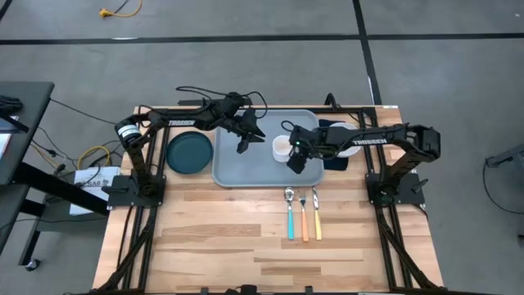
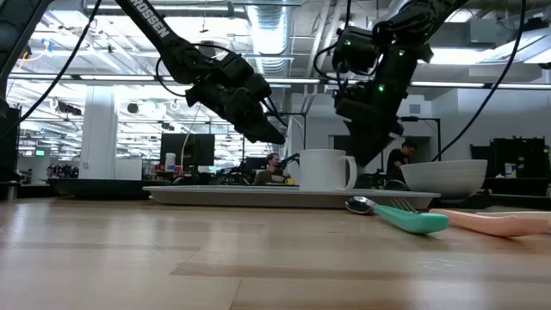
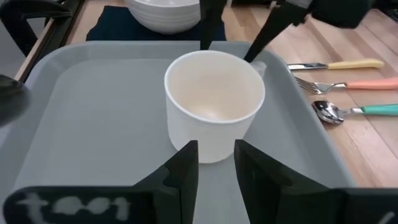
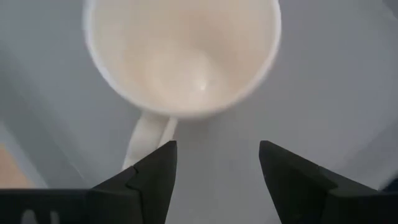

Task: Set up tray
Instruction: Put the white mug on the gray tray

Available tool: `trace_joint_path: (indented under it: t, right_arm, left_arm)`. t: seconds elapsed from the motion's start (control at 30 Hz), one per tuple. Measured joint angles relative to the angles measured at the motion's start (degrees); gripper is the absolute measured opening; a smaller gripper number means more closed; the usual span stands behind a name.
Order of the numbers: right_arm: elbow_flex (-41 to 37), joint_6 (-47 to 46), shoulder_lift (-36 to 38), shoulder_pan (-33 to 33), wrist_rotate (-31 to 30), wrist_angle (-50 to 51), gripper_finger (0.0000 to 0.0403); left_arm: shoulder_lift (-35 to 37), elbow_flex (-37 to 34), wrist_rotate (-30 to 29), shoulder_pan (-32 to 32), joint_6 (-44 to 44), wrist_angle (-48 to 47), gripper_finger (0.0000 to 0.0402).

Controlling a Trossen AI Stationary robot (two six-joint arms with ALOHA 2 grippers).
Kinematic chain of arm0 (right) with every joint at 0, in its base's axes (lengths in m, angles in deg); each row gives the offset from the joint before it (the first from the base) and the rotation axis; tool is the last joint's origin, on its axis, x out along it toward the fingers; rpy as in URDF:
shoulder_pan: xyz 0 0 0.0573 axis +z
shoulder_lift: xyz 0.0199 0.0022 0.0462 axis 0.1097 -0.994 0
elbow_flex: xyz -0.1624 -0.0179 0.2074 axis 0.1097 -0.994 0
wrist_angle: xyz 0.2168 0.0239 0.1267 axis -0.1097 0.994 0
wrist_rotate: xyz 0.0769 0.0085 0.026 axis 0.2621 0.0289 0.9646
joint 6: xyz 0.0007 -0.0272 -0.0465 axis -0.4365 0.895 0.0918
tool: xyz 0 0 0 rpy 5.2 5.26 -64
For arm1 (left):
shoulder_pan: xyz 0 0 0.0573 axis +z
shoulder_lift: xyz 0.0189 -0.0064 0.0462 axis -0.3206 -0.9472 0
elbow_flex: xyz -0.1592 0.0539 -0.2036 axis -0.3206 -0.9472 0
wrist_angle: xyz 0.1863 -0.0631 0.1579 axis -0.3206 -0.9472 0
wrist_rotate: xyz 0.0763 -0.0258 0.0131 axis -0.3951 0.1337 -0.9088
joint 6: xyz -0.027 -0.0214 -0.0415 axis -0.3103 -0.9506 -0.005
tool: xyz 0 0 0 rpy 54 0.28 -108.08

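Note:
The light blue-grey tray (image 1: 237, 164) lies flat on the table's far half. A white mug (image 1: 282, 147) stands upright on its base a little right of the tray's middle. My left gripper (image 3: 216, 163) hovers open over the tray's middle, raised and slanting down toward the mug (image 3: 214, 102), clear of it. My right gripper (image 4: 217, 163) is open above the mug (image 4: 183, 56), on its handle (image 4: 146, 134) side, fingers pointing steeply down and touching nothing. In the low view both grippers hang above the tray, left gripper (image 2: 269, 131), right gripper (image 2: 368, 153).
A round dark teal plate (image 1: 188, 152) lies left of the tray. A white bowl (image 3: 163, 14) sits on a navy napkin (image 1: 336, 161) right of it. A teal spoon (image 1: 290, 215), an orange fork (image 1: 304, 216) and a yellow knife (image 1: 316, 215) lie nearer the front edge.

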Motion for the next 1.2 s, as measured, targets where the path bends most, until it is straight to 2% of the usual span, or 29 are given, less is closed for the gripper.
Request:
trace_joint_path:
  t: [0.13, 0.33, 0.5, 0.67, 0.9, 1.2]
  right_arm:
    - [0.0, 1.2, 0.0, 0.0, 0.8, -3.9, 0.0221]
    - [0.0, 1.6, 0.0, 0.0, 3.4, -10.0, 0.0221]
    - [0.0, 1.6, -0.7, 0.2, 5.1, -15.2, 0.0221]
    - [0.0, 1.6, -2.8, 0.4, 9.9, -21.1, 0.0221]
    - [1.8, 1.8, -6.5, 0.3, 10.7, -20.5, 0.0221]
    - [4.7, 3.5, -7.1, 0.3, 10.6, -8.6, 0.0221]
  left_arm:
    - [1.6, 0.0, -1.2, 0.1, 0.1, -1.0, 0.0092]
    - [6.2, 0.0, -7.3, 0.0, 3.6, -4.4, 0.0091]
    - [8.9, 0.0, -7.5, 0.0, 4.0, -5.7, 0.0091]
    - [9.1, 0.0, -7.5, 0.0, 4.0, -6.2, 0.0091]
    - [9.1, 0.0, -5.8, 0.0, 3.9, -9.5, 0.0091]
    - [9.1, 0.0, -0.1, 0.0, 4.8, -16.2, 0.0091]
